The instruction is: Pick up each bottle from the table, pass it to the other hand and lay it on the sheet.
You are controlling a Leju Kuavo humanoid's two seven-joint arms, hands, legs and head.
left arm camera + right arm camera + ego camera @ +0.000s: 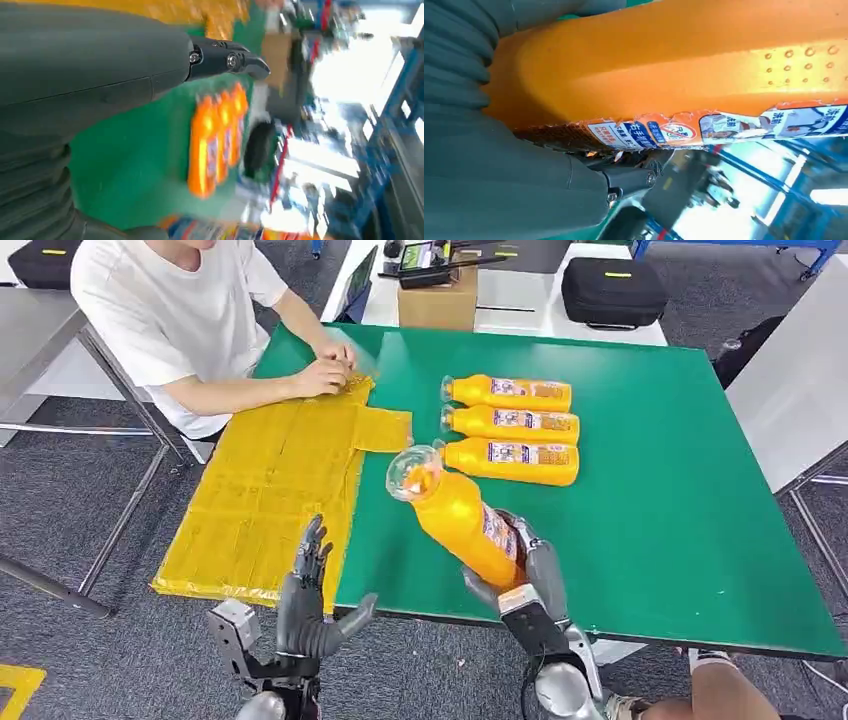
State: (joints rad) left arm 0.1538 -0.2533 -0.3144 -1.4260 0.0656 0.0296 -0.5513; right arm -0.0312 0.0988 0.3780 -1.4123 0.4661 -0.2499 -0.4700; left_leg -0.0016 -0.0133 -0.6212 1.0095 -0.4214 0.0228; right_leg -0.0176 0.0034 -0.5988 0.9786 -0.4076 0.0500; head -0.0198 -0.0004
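Observation:
My right hand (528,575) grips an orange bottle (458,513) by its lower body and holds it raised and tilted over the near part of the green table (660,540), its clear cap toward the upper left. Up close, the same bottle (674,65) shows its orange side and torn label. My left hand (308,602) is open, fingers spread upward, at the table's near edge beside the yellow sheet (270,490). Three more orange bottles (510,427) lie side by side farther back on the table, blurred as bottles (215,140) in the left wrist view.
A person in a white shirt (190,310) sits at the far left with both hands on the sheet's far end. A cardboard box (438,302) and a black case (612,290) stand on the white table behind. A grey table (790,390) stands to the left.

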